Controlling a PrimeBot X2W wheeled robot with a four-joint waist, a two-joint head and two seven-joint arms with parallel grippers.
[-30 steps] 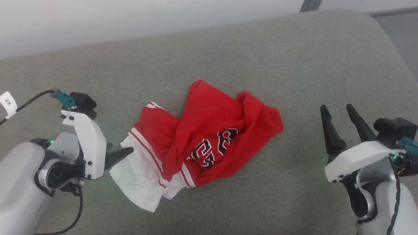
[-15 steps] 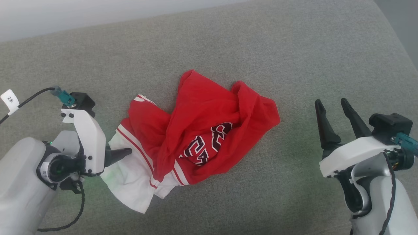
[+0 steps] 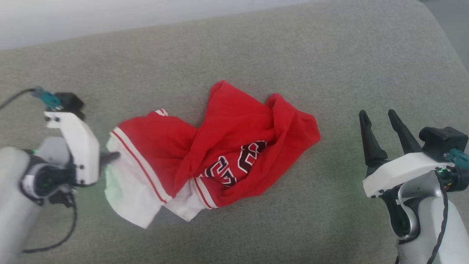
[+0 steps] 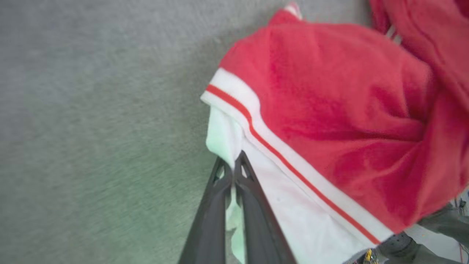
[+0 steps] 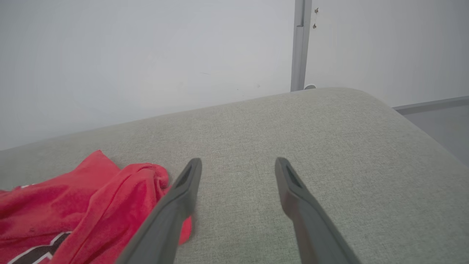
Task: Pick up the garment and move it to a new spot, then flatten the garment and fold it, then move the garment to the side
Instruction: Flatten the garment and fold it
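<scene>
Garment [image 3: 234, 146]: a red T-shirt, crumpled in a loose heap near the middle of the grey padded surface [image 3: 256, 55]. One white sleeve [image 3: 128, 190] is spread toward your left, and the dark lettering [image 3: 234, 165] is partly buried in the folds.

Handling, as judged: light, limp, no stiffness at all. It will drape and trail from whatever point you lift, and overlapping layers may drag along together. It is not fragile, and the knit should not slip readily out of a firm pinch.

Best holds, in my judgement, are the seamed edges: the striped trim [image 4: 278, 154] at the sleeve seam, the hem, the collar.

Left end effector [image 4: 234, 163] is closed, pinching the outer edge of the white sleeve between its fingers. That looks like a thin hold, so expect the rest to hang from it.

Right end effector [image 3: 377, 114] stands with jaws apart, holding nothing, well clear of the garment's right edge. Bring it to the opposite shoulder or hem when you spread the shirt.
</scene>
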